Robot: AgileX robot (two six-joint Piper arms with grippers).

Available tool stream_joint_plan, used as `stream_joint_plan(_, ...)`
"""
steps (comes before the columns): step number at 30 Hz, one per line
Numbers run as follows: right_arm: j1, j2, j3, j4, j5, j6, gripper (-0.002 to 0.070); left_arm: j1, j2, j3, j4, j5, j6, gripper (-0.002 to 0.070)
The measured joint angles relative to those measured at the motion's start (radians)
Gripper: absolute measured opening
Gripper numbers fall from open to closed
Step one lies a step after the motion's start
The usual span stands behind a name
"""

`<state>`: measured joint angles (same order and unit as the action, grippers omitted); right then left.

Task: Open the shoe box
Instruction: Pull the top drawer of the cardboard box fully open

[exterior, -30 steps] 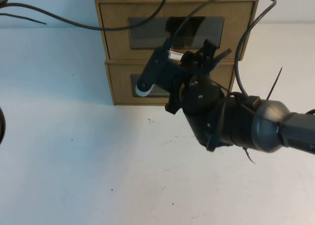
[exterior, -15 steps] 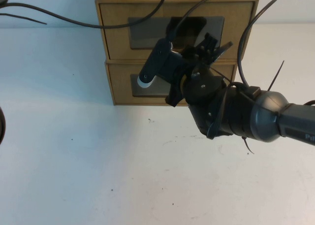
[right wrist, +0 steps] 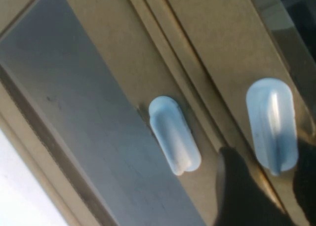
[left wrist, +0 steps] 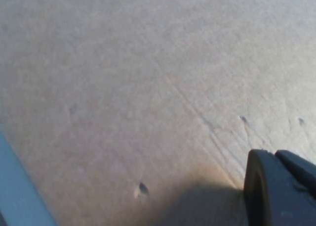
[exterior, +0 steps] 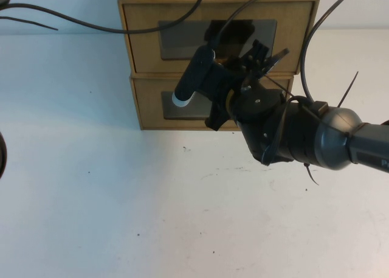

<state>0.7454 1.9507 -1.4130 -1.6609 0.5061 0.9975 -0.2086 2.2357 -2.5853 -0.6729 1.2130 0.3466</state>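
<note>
At the front face of the upper shoe box (exterior: 143, 41), far centre of the table (exterior: 121, 199): right gripper (exterior: 267, 54) is presented to the pale blue handle (right wrist: 272, 122). Jaws released and spread; fingers (right wrist: 237, 191) stand one on each side of the handle, no clamp visible. Left gripper (left wrist: 279, 191) sits off at the left over a tan surface; its state cannot be told.

Progress: approach done, nothing opened. Both drawer fronts sit flush. Upper box rests directly on the lower shoe box (exterior: 149, 107), whose own handle (right wrist: 175, 137) is untouched. Left to do, by my reading: clamp the handle, draw it toward the near side.

Orientation: upper box front faces near, toward the robot. Visible face runs long left to right, level. Depth toward the far side is hidden, so true long axis not settled.
</note>
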Motion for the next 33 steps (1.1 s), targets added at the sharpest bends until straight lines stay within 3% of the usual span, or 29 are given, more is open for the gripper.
stream_joint_plan(33,0.043,0.007,-0.001,-0.002,0.034,-0.028,0.0233,0.0,0.0,0.0,0.0,0.0,-0.004,-0.0005)
